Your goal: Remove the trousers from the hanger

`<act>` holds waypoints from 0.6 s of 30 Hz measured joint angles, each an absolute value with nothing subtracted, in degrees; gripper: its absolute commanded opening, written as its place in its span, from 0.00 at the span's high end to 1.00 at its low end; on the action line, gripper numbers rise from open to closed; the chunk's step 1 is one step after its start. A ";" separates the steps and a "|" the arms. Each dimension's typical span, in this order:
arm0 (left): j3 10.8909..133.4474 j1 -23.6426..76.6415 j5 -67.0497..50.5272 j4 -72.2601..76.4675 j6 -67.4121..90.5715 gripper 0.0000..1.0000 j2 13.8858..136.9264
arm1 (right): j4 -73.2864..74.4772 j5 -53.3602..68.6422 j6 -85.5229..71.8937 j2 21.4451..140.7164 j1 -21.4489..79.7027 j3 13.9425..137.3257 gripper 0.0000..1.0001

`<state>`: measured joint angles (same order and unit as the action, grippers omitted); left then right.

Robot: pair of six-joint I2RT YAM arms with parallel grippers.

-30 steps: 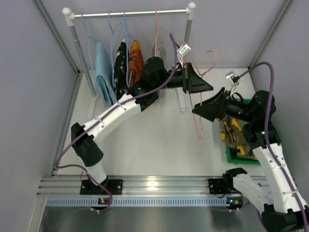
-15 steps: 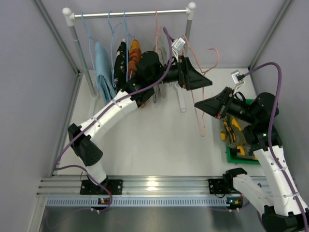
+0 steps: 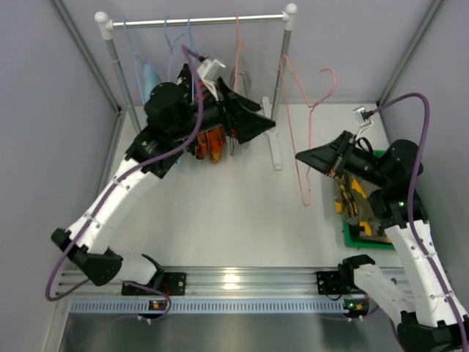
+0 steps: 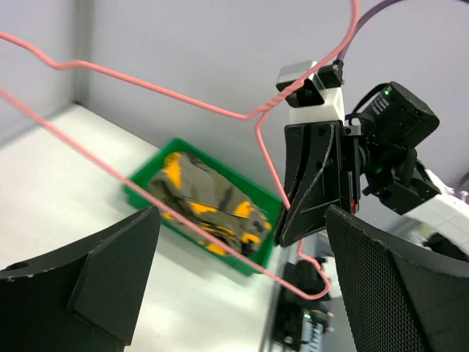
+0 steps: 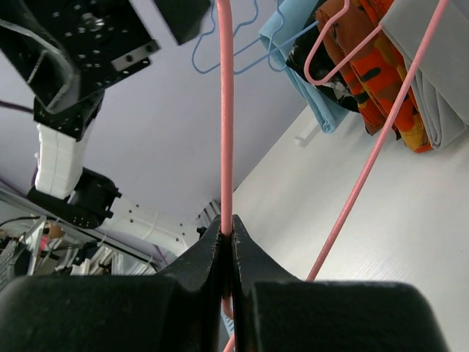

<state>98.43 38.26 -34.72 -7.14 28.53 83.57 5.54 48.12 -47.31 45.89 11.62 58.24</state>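
The pink wire hanger (image 3: 293, 136) hangs bare in the air right of the rack, and my right gripper (image 3: 300, 157) is shut on one of its wires. The right wrist view shows the jaws (image 5: 227, 233) pinched on the hanger (image 5: 226, 110). The camouflage trousers (image 3: 350, 205) lie in the green bin (image 3: 359, 238), off the hanger. My left gripper (image 3: 260, 125) stands open in front of the rack, holding nothing. Between its wide fingers (image 4: 95, 286) in the left wrist view I see the hanger (image 4: 150, 89), the trousers (image 4: 205, 205) and the right gripper (image 4: 286, 224).
The clothes rail (image 3: 198, 20) at the back carries blue hangers, a light blue cloth (image 3: 150, 77), an orange-and-black garment (image 3: 212, 143) and another pink hanger (image 3: 238, 37). The rack's white right post (image 3: 282, 62) stands close to the held hanger. Grey walls close in both sides.
My left gripper opened, let go of the hanger and pulled back left toward the rack. My right gripper closed on the hanger wire and now holds it alone.
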 measured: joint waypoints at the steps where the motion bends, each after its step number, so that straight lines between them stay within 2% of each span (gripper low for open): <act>1: 96.60 37.26 -33.85 -7.38 27.53 0.01 80.73 | 5.54 48.03 -47.42 46.30 11.62 58.33 1.00; 7: 95.50 28.01 -27.68 -8.43 22.59 0.01 70.37 | 6.17 46.35 -45.95 53.54 12.29 63.86 1.00; 18: 92.64 18.92 -10.98 -17.87 7.57 0.01 56.16 | 9.96 42.19 -39.44 73.10 17.65 83.90 1.00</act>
<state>92.64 18.92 -10.98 -17.87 7.57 56.16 9.96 42.19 -39.44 73.10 17.65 83.90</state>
